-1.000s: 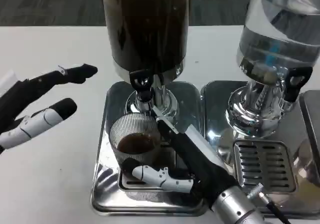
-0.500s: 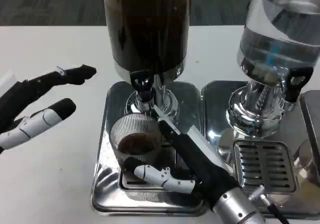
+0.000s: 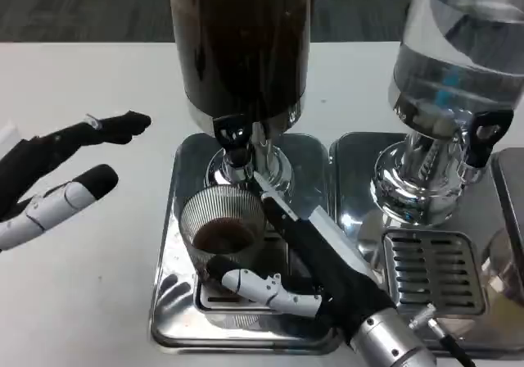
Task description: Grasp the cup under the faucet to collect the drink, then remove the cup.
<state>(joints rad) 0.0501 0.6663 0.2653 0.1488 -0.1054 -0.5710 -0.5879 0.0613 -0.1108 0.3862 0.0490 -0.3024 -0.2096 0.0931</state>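
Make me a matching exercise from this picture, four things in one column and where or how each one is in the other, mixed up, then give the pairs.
Things:
1. ribbed glass cup
2. left hand
3. right hand
4. clear water dispenser

States:
A. open, over the bare white table
B. on the right-hand steel tray, black tap
C. fingers spread beside the cup
D. under the dark dispenser's faucet, brown drink inside

Pairs: 1-D, 2-A, 3-C, 4-B
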